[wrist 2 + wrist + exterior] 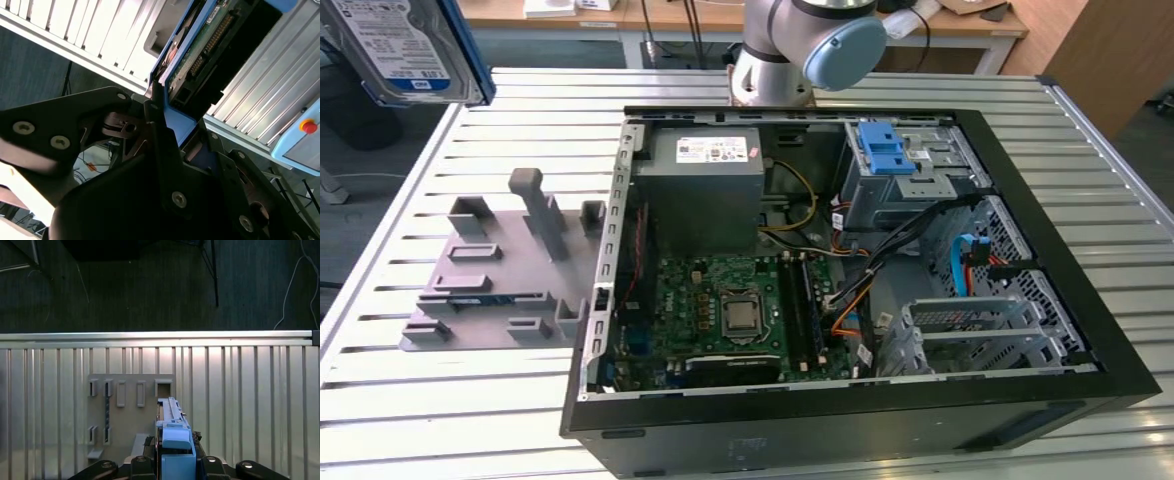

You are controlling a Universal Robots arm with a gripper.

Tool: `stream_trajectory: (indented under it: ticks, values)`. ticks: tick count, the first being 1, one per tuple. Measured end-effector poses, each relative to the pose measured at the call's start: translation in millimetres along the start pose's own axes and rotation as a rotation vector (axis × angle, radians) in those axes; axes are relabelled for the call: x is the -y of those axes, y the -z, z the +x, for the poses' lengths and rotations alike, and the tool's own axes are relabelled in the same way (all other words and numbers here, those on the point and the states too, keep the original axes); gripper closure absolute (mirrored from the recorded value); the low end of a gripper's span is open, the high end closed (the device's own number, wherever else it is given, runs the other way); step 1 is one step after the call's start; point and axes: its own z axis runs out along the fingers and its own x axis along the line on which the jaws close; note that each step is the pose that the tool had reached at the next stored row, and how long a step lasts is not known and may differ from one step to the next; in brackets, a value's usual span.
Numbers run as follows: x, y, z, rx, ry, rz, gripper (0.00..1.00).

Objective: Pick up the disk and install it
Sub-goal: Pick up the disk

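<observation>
Slatted aluminium table (427, 400), dark floor past its edge. Open PC case (854, 425) lies on its side mid-table. Inside it, a grey power supply box (707, 190) sits at the back, with a silver drive cage (887, 150) with a blue latch beside it. Arm (814, 45) rises behind the case. Grey slotted fixture (494, 270) sits on the table at the exterior view's left. Disk (407, 50) is in the air at the exterior view's far upper left, label visible, well apart from the case. First wrist view looks along its edge, over the fixture. Gripper (172, 125) is clamped onto the disk's blue carrier, fingers (155, 107) tight on the frame.
</observation>
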Motion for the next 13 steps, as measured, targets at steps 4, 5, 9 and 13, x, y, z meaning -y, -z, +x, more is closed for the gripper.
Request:
stream_trajectory:
  ticks: [4, 5, 9, 13]
  values:
    - [0.0, 4.1, -0.1, 0.0, 0.0, 0.0, 0.64]
    - [0.0, 5.2, -0.1, 0.0, 0.0, 0.0, 0.64]
    - [0.0, 6.8, -0.1, 0.0, 0.0, 0.0001, 0.64]
    - [0.0, 6.9, -0.1, 0.0, 0.0, 0.0, 0.64]
